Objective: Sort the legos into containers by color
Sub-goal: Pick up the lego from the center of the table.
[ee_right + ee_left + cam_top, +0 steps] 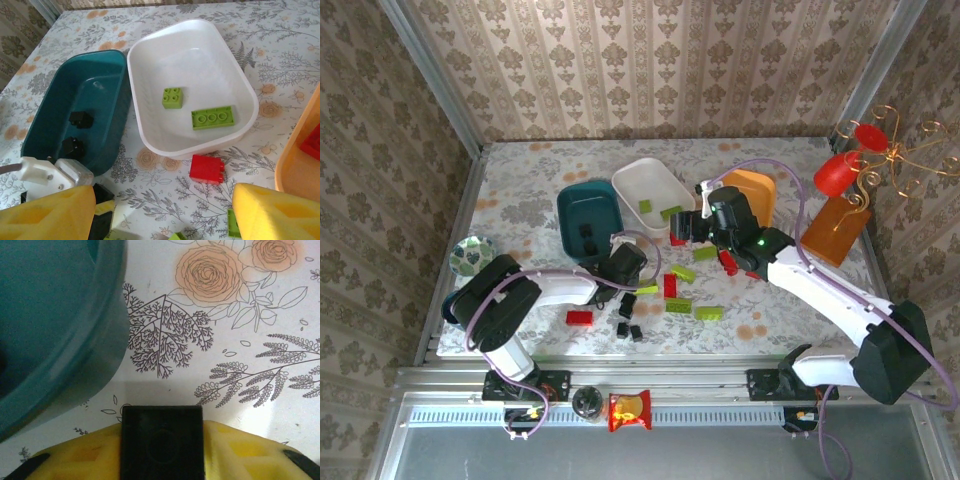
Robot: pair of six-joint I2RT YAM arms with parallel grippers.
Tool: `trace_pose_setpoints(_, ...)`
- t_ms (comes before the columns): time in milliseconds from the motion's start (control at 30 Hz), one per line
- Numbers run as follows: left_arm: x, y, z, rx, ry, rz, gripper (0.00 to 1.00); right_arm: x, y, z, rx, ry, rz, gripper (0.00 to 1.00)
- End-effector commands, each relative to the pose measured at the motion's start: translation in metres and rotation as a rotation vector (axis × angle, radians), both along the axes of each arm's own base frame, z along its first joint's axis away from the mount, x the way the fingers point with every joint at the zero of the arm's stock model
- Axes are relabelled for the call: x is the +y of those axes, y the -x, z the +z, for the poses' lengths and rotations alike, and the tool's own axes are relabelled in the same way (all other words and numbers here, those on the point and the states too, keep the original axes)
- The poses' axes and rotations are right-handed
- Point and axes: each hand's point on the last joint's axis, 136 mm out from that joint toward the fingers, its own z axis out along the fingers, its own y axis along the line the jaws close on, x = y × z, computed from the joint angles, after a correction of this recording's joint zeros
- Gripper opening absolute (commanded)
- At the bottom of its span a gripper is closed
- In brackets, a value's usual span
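The left gripper (pixel 162 454) is pinching a black lego (pixel 162 432) between its yellow fingers (pixel 75 457), the pads pressing both sides. The dark teal tub (pixel 65 325) is sitting just ahead and to the left of this gripper. The brick is riding at the very fingertips, so it is at risk of slipping on the way over. A low lift is likely to catch the tub's rounded wall and shove it.

The right gripper (pixel 162 215) is hanging wide open, gripping nothing. A red lego (pixel 206 168) is lying just ahead of it, near the white tub (pixel 200 55). A careless reach is likely to nudge that tub.

The tubs are smooth, glossy plastic with rounded corners. The bricks are hard, studded and blocky. Two lime green legos (pixel 213 118) are resting in the white tub and two black ones (pixel 81 118) in the teal. The orange tub (pixel 295 150) is sitting to the right gripper's right. The surface (pixel 240 365) is flat, with a floral print.
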Motion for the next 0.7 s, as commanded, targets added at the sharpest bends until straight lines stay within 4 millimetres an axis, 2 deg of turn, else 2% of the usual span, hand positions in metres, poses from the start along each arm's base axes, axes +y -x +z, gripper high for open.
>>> trace_pose_setpoints(0,0.003,0.005,-0.005,0.005,-0.013,0.009,0.37,-0.008,0.001,0.003,-0.025,0.017,-0.019,0.74)
trace_pose_setpoints(133,-0.005,0.016,0.014,-0.023,0.014,-0.016,0.34,-0.008,0.002,0.001,-0.018,0.022,-0.02,0.74)
trace_pose_setpoints(267,-0.016,0.029,0.058,-0.095,0.078,-0.059,0.31,-0.009,0.003,0.0,-0.017,0.017,-0.025,0.74)
trace_pose_setpoints(367,-0.013,0.034,0.089,-0.13,0.134,-0.058,0.29,-0.011,0.005,-0.001,-0.017,0.01,-0.029,0.74)
trace_pose_setpoints(467,0.004,0.03,0.125,-0.184,0.162,-0.029,0.29,-0.012,0.007,-0.002,-0.013,0.005,-0.033,0.74)
trace_pose_setpoints(533,0.027,0.018,0.144,-0.206,0.158,0.017,0.29,-0.013,0.01,-0.005,-0.005,0.003,-0.031,0.74)
trace_pose_setpoints(667,0.074,-0.012,0.161,-0.228,0.185,0.123,0.29,-0.015,0.015,-0.013,0.013,0.004,-0.035,0.74)
